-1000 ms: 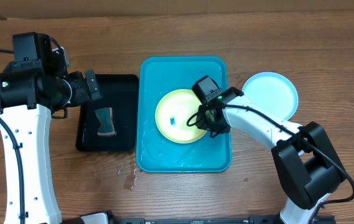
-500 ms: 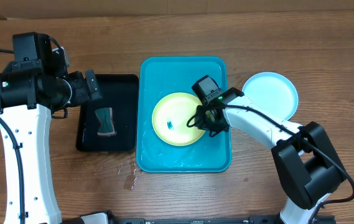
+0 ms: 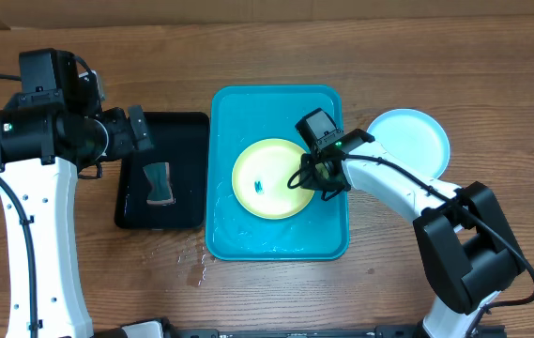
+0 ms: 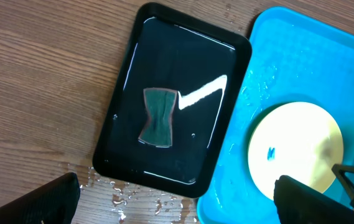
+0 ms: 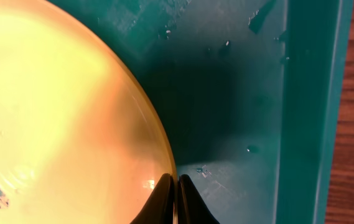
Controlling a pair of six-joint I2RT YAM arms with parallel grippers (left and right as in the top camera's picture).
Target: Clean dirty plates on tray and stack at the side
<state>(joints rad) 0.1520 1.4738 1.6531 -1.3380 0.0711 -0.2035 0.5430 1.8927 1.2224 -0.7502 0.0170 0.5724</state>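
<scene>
Right fingers [image 5: 163, 200] pinch yellow plate [image 3: 268, 178] rim; left fingers [image 4: 46, 202] spread above black tray.

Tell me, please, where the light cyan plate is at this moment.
In the overhead view, the light cyan plate lies on the wooden table at the robot's right side, just outside the right rim of the blue tray.

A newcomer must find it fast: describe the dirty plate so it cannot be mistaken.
Find the big cyan-blue tray mid-table. Inside lies one round pale yellow plate, its rim pinched by the right gripper. Its blue centre smudge and yellow colour separate it from the plain cyan plate outside the tray.
</scene>
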